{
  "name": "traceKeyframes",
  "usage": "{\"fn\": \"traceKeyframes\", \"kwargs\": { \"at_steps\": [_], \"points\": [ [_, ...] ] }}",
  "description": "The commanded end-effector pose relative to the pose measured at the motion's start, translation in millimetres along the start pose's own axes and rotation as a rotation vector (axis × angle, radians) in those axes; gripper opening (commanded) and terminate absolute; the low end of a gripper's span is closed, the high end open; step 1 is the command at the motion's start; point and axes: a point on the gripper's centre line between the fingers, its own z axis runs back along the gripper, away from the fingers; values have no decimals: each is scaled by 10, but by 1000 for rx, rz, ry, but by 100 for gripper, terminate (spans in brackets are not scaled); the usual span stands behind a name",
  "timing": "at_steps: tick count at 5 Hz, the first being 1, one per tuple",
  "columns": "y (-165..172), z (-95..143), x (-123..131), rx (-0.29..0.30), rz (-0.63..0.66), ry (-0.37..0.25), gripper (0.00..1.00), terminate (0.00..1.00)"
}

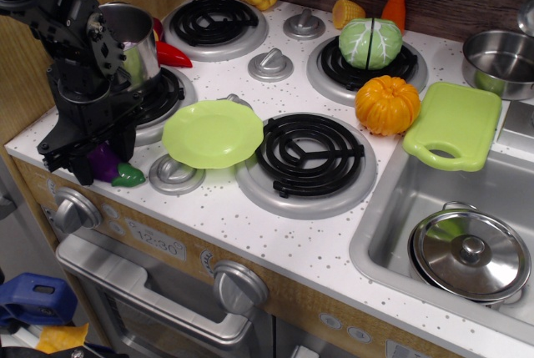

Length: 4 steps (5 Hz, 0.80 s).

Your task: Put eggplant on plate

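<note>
The purple eggplant (111, 167) with its green cap lies on the white counter at the front left corner, partly hidden by my black gripper (102, 158). The gripper has come down over it, and its fingers stand on either side of the purple body, still spread. The eggplant rests on the counter. The round lime-green plate (212, 133) sits just to the right of the gripper, between the front burners, and nothing lies on it.
A steel pot (138, 41) stands on the front left burner behind the gripper, with a red pepper (171, 55) beside it. An orange pumpkin (387, 104), a cabbage (370, 42) and a green cutting board (455, 124) lie to the right. The sink (400, 199) holds a lidded pot. The counter's front edge is close.
</note>
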Motion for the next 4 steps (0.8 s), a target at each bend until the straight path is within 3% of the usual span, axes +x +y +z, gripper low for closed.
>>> {"fn": "traceKeyframes", "kwargs": {
  "at_steps": [1, 2, 4],
  "points": [
    [-24, 166, 114, -5, -4, -27, 100, 0],
    [-45, 392, 156, 15, 5, -61, 0, 0],
    [-344, 815, 30, -39, 3, -95, 0, 0]
  ]
}}
